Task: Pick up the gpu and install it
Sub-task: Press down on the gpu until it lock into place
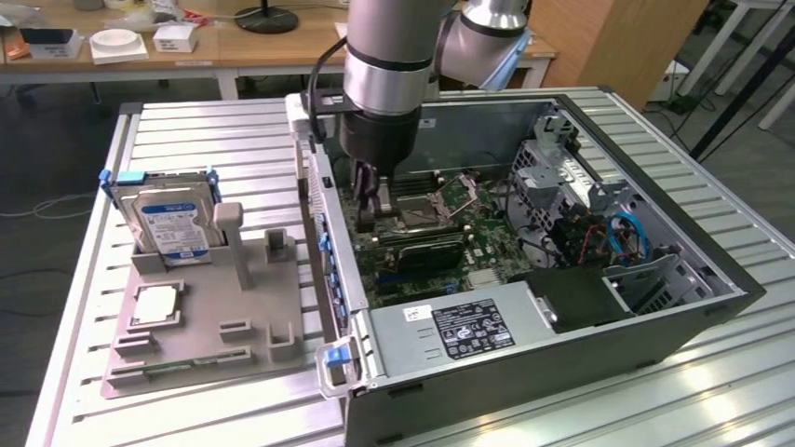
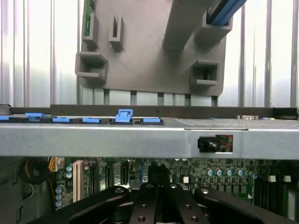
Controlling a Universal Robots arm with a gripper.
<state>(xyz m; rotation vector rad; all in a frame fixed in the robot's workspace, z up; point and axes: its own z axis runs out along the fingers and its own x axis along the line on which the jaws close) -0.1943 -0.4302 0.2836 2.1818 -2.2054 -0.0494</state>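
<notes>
Exterior overlooks open case [image 1: 695,251]; wrist close inside it

Ribbed metal worktable [image 1: 695,391], wooden desks [image 1: 236,47] behind, wooden cabinet [image 1: 621,37], grey floor [image 1: 50,158]

Hard drive [image 1: 171,226] upright in grey holder [image 1: 205,321]

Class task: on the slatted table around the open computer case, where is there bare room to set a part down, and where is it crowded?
Bare slats lie in front of the grey parts holder and at the exterior view's right of the computer case, along the table edge. It is crowded inside the case, where the pincer hangs over the motherboard, and around the hard drive.
</notes>
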